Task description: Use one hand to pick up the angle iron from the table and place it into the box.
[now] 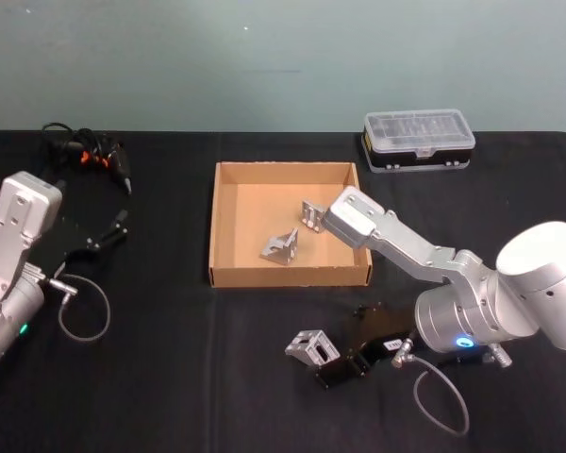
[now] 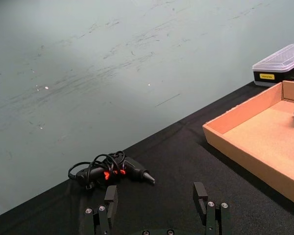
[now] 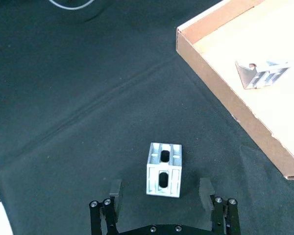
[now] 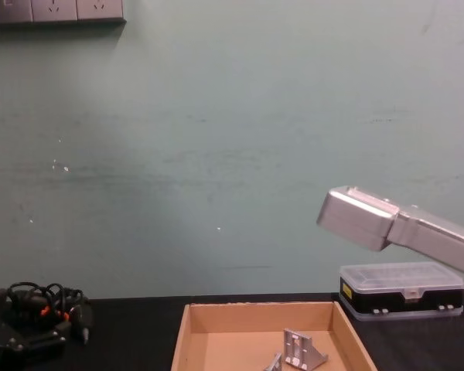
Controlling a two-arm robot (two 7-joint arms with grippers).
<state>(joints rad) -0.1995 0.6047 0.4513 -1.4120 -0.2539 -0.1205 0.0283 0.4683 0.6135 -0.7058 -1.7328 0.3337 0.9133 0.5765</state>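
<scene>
One silver angle iron [image 1: 311, 347] stands on the black table [image 1: 170, 377] in front of the box [image 1: 288, 276]. My right gripper [image 1: 332, 357] is low beside it and open. In the right wrist view the angle iron [image 3: 164, 169] sits between the spread fingertips [image 3: 115, 191] without touching them, and my right gripper [image 3: 160, 192] holds nothing. Two more angle irons [image 1: 281, 247] [image 1: 311, 214] lie inside the tan box. My left gripper [image 2: 157, 198] is open and parked over the table's left side [image 1: 108, 231].
A clear-lidded black organiser case [image 1: 418, 140] stands at the back right. A black tool with orange marks and a coiled cable [image 1: 90, 156] lies at the back left. Loose grey cables hang by both arms [image 1: 85, 311] [image 1: 443, 396].
</scene>
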